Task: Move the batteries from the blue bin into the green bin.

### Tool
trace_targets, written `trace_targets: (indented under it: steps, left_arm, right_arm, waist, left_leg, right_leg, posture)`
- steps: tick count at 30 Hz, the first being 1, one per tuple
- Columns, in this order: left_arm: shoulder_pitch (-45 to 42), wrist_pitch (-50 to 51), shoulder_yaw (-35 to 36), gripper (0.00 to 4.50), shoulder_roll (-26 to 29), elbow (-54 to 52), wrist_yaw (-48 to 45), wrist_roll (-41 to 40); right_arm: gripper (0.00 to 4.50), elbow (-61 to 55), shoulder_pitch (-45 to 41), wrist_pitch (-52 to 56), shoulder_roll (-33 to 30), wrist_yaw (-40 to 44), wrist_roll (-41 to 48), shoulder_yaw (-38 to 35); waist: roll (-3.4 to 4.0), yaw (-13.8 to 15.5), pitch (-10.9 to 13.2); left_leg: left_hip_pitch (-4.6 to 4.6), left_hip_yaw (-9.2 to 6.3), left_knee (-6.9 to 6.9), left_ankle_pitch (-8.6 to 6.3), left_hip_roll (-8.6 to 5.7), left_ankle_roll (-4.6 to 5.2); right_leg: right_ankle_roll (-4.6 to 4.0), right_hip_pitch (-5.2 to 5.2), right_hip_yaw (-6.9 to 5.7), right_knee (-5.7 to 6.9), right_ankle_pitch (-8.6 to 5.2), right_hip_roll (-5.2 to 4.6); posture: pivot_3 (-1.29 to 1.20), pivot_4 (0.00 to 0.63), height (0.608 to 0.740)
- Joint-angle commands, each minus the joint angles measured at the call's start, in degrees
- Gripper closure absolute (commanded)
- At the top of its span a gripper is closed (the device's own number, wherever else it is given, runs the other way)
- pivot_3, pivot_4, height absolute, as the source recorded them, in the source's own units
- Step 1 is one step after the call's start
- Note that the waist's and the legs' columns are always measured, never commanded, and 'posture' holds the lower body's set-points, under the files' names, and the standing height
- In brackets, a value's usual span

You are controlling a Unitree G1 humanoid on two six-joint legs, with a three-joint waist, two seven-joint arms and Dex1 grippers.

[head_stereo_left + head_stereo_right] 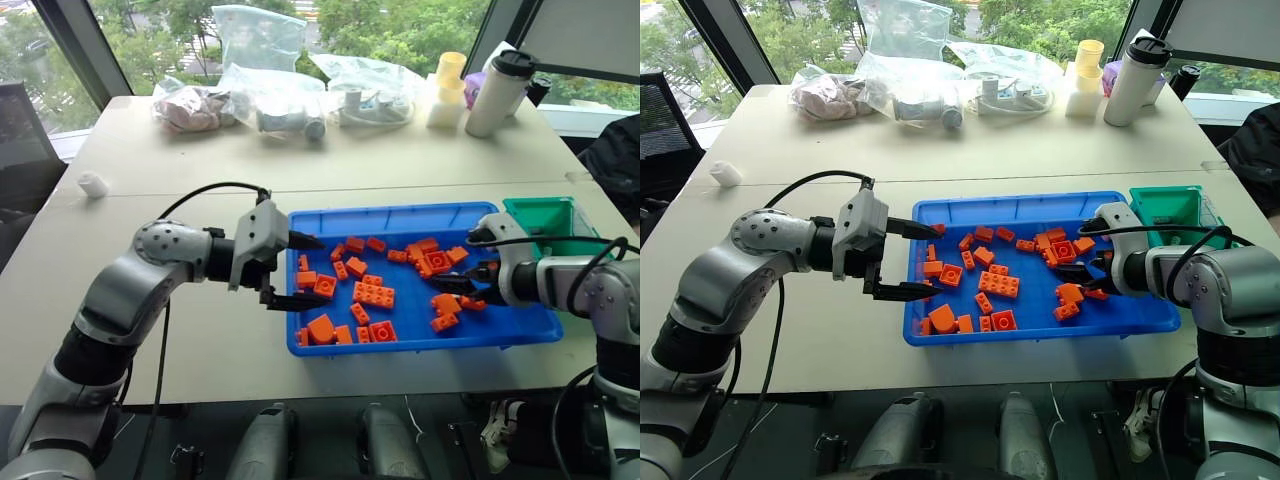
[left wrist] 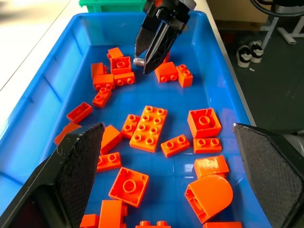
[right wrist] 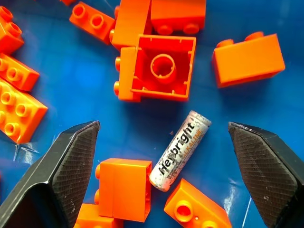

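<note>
Silver cylindrical battery [image 3: 180, 149] with printed label lay on glossy floor of blue bin [image 1: 400, 216] among studded orange bricks [image 1: 373, 294]. Right gripper [image 3: 161, 180] hovered over it, fingers [image 3: 61, 175] spread wide, battery between them, untouched. Left gripper [image 1: 292, 270] released, over bin's left end. Green bin [image 1: 540, 215] partly hidden behind right arm.

The scene is lit brightly and evenly by daylight from the windows [image 1: 400, 30] behind the table [image 1: 150, 330]. Soft glare is seen on the blue bin [image 2: 71, 61].
</note>
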Motion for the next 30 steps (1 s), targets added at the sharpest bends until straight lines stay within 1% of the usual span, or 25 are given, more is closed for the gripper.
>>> trace_targets:
  steps: [1,4,11,13,18,21,24,26,28,30]
  left_arm:
    - [-0.86,-0.54,0.41,0.00,-0.92,-2.30,1.04,-0.52]
    - [-0.95,-0.44,0.53,0.00,-1.23,-2.34,1.23,-0.52]
    - [-1.18,-0.46,0.60,0.00,-1.47,-2.00,1.37,-0.52]
    - [-1.19,-0.24,0.67,0.00,-1.39,-2.14,1.44,-0.62]
    - [-1.08,-0.14,0.54,0.00,-0.75,-1.96,0.61,-0.66]
    - [-1.69,-1.07,0.74,0.00,-1.03,0.03,-0.01,-0.38]
    - [-3.75,-2.68,2.64,0.00,-4.57,4.27,1.77,-1.10]
    - [-5.92,-4.41,3.91,0.00,-8.44,7.51,4.13,-1.33]
    - [-7.29,-5.21,4.61,0.00,-11.07,9.40,5.32,-1.47]
    - [-8.29,-5.99,3.85,0.00,-12.32,10.48,4.34,-1.20]
  right_arm:
    - [0.05,-0.80,0.43,0.25,0.88,-2.35,-1.73,-0.66]
    - [0.84,-0.81,1.96,-1.08,-0.41,-2.44,-2.27,1.32]
    - [4.45,-2.30,2.53,-2.17,-0.02,-3.02,-2.70,3.58]
    - [4.50,-2.95,2.72,-2.64,-0.58,-3.05,-2.94,3.77]
    - [4.50,-4.23,1.20,-1.65,-0.59,-3.01,-2.65,1.43]
    - [4.50,-4.57,-2.43,0.14,-1.91,-1.63,-1.44,-2.93]
    - [4.50,-2.87,-6.59,-0.49,-4.97,-0.96,-1.65,-8.30]
    - [4.50,-0.78,-8.33,-3.63,-8.11,0.01,-2.09,-11.61]
    - [4.50,0.57,-8.79,-5.90,-10.32,0.73,-2.18,-13.16]
    - [4.50,3.13,-7.43,-9.63,-13.72,0.75,-4.06,-13.84]
  waist:
    - [0.00,-0.04,0.00]
    - [-0.01,0.06,-0.01]
    - [-0.03,-0.30,-0.03]
    - [-0.04,-0.53,-0.03]
    - [-0.03,-0.78,-0.03]
    - [-0.03,-0.80,-0.02]
    - [0.00,-0.52,-0.01]
    - [-0.01,-0.12,-0.01]
    - [-0.03,0.15,-0.01]
    - [-0.04,0.17,-0.01]
  left_leg:
    - [0.00,0.00,0.00,0.00,0.00,0.00]
    - [0.01,-0.01,0.00,0.00,0.01,0.00]
    - [0.08,-0.01,0.00,0.00,0.03,0.00]
    - [0.08,-0.02,0.00,0.00,0.03,0.00]
    - [0.08,-0.03,0.00,0.00,0.03,0.00]
    - [0.08,-0.02,0.00,0.00,0.03,0.00]
    - [0.07,-0.02,0.00,0.00,0.02,0.00]
    - [0.05,-0.03,0.02,0.00,0.01,0.01]
    - [0.05,-0.02,0.02,-0.01,0.00,0.02]
    - [0.05,-0.02,0.02,-0.02,0.01,0.03]
  right_leg:
    - [0.00,0.00,0.00,0.01,0.00,0.00]
    - [0.00,0.01,-0.01,0.00,0.00,0.01]
    - [0.00,0.09,-0.01,0.00,0.00,0.05]
    - [0.00,0.09,-0.01,0.00,0.00,0.05]
    - [0.00,0.10,-0.02,0.00,0.00,0.05]
    - [0.00,0.08,-0.02,0.00,0.00,0.05]
    - [0.00,0.08,-0.03,0.00,0.00,0.04]
    - [0.00,0.09,-0.05,-0.01,0.00,0.03]
    - [0.00,0.10,-0.06,-0.04,0.00,0.02]
    - [0.00,0.10,-0.05,-0.04,0.00,0.03]
  posture:
    - [0.00,0.150,0.740]
    - [0.00,0.150,0.740]
    - [0.00,0.150,0.740]
    - [0.00,0.150,0.740]
    - [0.00,0.150,0.740]
    - [0.00,0.150,0.740]
    - [0.00,0.150,0.740]
    - [0.00,0.150,0.740]
    - [0.00,0.150,0.740]
    - [0.00,0.150,0.740]
